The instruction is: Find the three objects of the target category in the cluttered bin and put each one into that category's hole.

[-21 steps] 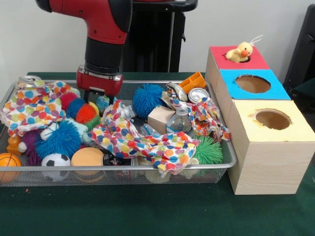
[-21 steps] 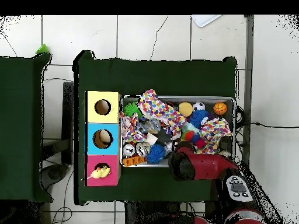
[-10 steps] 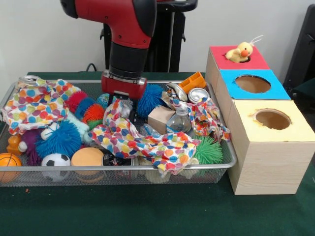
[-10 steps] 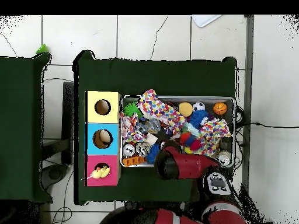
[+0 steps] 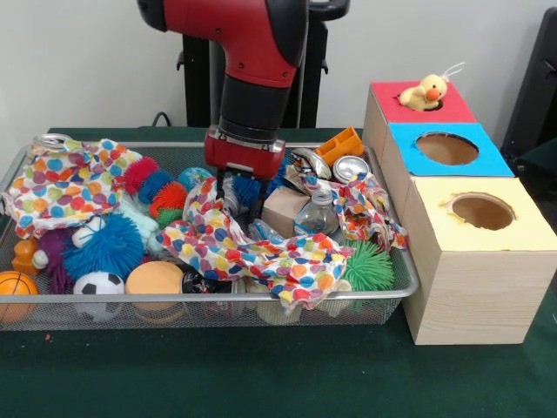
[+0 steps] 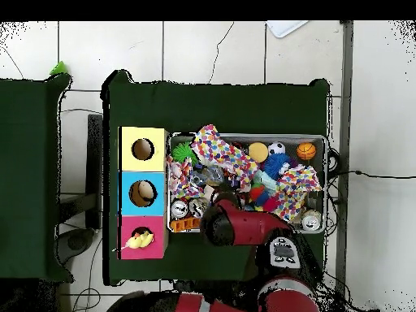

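Note:
My gripper [image 5: 241, 196] reaches down into the wire mesh bin [image 5: 396, 261] at its back middle. It is open, and its fingers are in front of a blue spiky ball [image 5: 246, 187] that the arm mostly hides. A wooden block [image 5: 283, 209] and a clear plastic bottle [image 5: 318, 213] lie just to the right. The three-hole box stands to the right of the bin: a red hole holds a yellow duck [image 5: 425, 92], then come the blue hole [image 5: 446, 148] and the yellow hole [image 5: 481, 211]. In the overhead view the arm [image 6: 236, 223] covers the gripper.
Polka-dot cloths [image 5: 252, 248] drape over the clutter. Silver cans [image 5: 351, 166] and an orange piece [image 5: 341, 144] lie at the back right. A rainbow spiky ball [image 5: 158, 190], another blue spiky ball [image 5: 103, 246], a soccer ball [image 5: 97, 284], an orange ball [image 5: 155, 279], a basketball [image 5: 16, 286] and a green spiky ball [image 5: 367, 266] fill the rest.
In the front view the arm has swung right along the back of the bin, from above the rainbow ball to the blue spiky ball. The gripper stays about as low among the objects.

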Robot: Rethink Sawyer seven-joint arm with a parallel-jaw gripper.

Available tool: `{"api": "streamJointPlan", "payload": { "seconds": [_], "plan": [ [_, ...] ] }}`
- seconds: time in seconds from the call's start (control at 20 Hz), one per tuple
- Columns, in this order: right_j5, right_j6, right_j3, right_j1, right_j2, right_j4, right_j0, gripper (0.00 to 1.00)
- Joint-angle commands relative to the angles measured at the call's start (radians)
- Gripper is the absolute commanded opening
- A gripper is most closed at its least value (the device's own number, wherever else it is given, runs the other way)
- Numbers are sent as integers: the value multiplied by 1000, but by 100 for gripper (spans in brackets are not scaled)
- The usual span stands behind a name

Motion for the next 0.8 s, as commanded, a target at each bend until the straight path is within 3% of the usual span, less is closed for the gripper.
{"api": "streamJointPlan", "payload": {
  "seconds": [0.05, 0.2, 0.8],
  "plan": [
    [0, 207, 51, -8, 39, 79, 13, 100],
    [13, 187, 58, -33, 52, 78, 4, 100],
    [235, 71, -5, -148, 155, 79, -90, 100]
  ]
}}
